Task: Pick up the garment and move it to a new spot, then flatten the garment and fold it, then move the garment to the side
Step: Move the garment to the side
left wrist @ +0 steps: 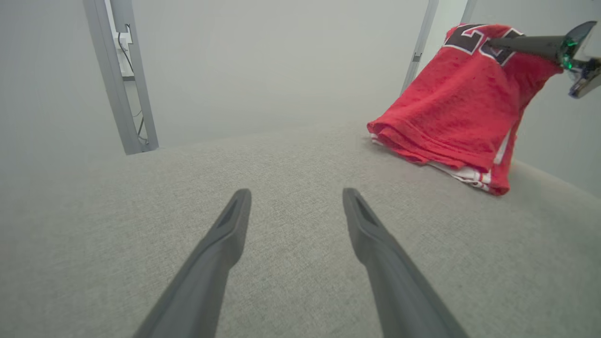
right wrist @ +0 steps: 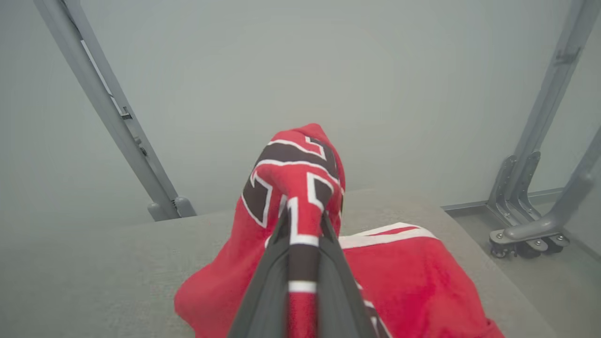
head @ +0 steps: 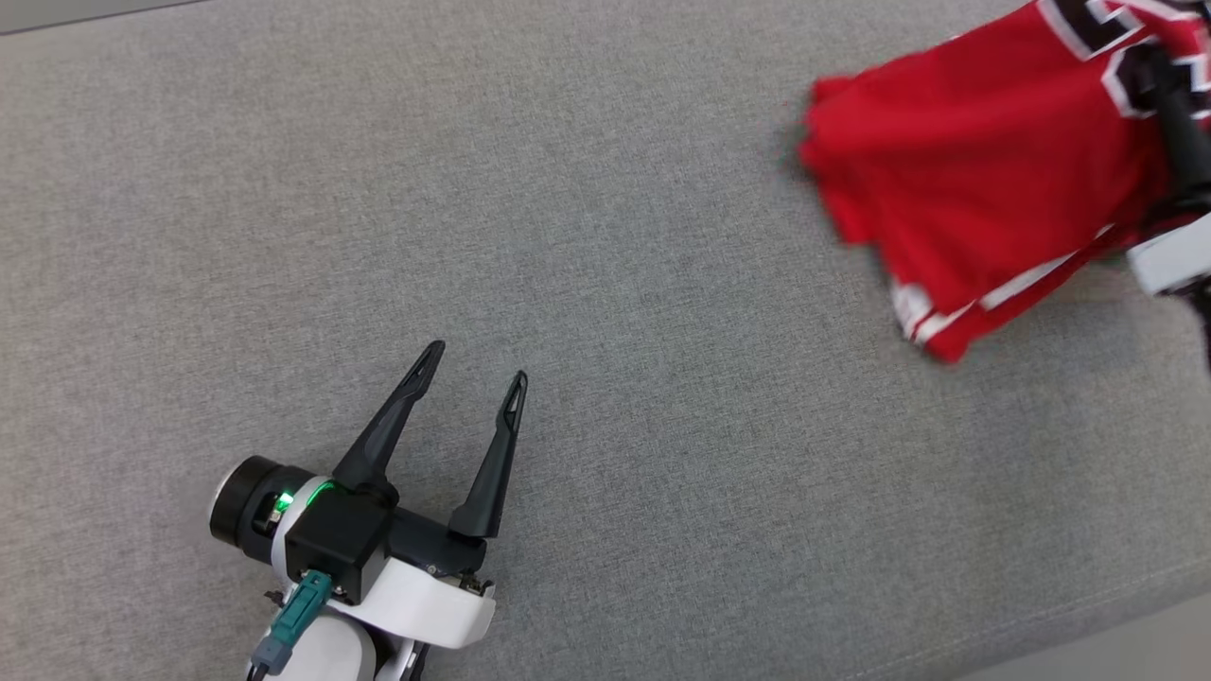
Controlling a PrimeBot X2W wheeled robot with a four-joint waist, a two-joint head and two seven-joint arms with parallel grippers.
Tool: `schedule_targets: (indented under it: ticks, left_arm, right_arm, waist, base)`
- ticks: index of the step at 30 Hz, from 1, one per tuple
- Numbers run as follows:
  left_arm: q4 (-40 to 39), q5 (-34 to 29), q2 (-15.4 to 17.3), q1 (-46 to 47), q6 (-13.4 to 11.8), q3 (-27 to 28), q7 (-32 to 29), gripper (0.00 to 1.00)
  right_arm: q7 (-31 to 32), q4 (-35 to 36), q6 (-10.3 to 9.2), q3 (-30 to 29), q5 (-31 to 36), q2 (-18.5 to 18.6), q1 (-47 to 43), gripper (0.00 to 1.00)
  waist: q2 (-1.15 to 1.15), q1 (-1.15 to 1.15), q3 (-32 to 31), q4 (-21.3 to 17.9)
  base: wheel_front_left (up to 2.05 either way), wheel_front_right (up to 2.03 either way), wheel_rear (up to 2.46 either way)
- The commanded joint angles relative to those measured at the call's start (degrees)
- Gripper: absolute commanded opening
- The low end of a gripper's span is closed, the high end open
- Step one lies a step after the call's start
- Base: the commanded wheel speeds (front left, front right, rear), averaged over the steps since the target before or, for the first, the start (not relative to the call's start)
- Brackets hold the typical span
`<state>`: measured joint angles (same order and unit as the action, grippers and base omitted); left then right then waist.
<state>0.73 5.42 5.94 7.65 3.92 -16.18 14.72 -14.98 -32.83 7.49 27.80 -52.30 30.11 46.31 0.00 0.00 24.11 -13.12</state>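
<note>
The garment is a red jersey with white trim and dark numerals, bunched at the far right of the grey padded surface. My right gripper is shut on a fold of it and holds that part lifted, while the lower hem rests on the surface. In the right wrist view the fingers pinch the garment around a numeral. My left gripper stands open over bare surface at the lower left, well away from the cloth. The left wrist view shows the left gripper holding nothing, with the garment and the right gripper beyond.
The surface's front edge runs across the lower right corner of the head view. Grey metal frame posts stand behind the surface against a pale wall. A frame foot with casters sits on the floor to the right.
</note>
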Motion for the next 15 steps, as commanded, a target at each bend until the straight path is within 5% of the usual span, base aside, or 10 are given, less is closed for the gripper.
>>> schedule_targets:
  ticks: [1, 15]
  left_arm:
    - [-0.8, -0.4, 0.3, 1.4, -0.3, -0.1, -0.1, 1.0]
    - [-4.7, -1.5, 2.1, 3.1, 0.0, -1.4, -2.7, 1.0]
  right_arm:
    - [-0.3, -0.2, 0.0, -1.2, 0.3, 1.4, 1.2, 0.0]
    - [3.9, -13.6, -0.01, -2.7, 0.1, 5.3, 7.8, 0.0]
  waist:
    - [0.0, 0.0, 0.6, -0.4]
    - [0.0, 0.0, 4.1, -0.1]
  base:
    - [0.0, 0.0, 0.0]
    - [0.0, 0.0, 0.0]
